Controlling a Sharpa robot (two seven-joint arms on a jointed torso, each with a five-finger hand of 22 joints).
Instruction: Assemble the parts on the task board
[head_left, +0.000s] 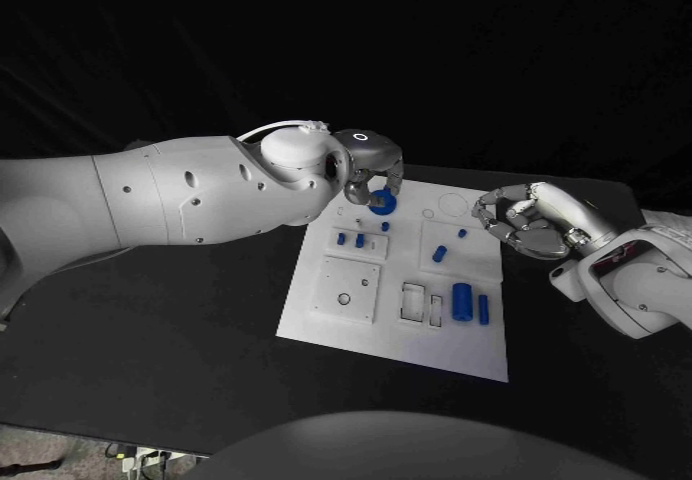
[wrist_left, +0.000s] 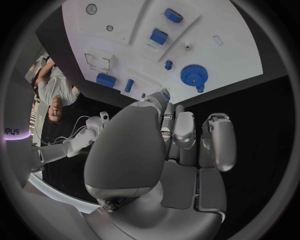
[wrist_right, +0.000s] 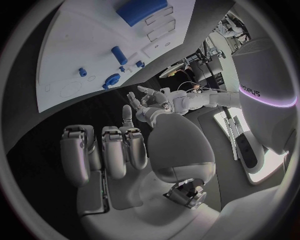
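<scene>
- The left hand (head_left: 372, 165) hangs over the far edge of the white task board (head_left: 329, 325). Its fingers (wrist_left: 217, 140) are curled in and hold nothing.
- A blue gear (head_left: 382, 204) lies on the board just under that hand — a fingertip reaches down close to it, but I cannot tell if it touches.
- The right hand (head_left: 531, 222) hangs beside the board's right edge, fingers curled in, with nothing in it.
- Small blue pegs (head_left: 359, 239) stand near the gear.
- A big blue cylinder (head_left: 462, 301) lies near the board's right side — a thin blue bar (head_left: 483, 309) is just beside it.
</scene>
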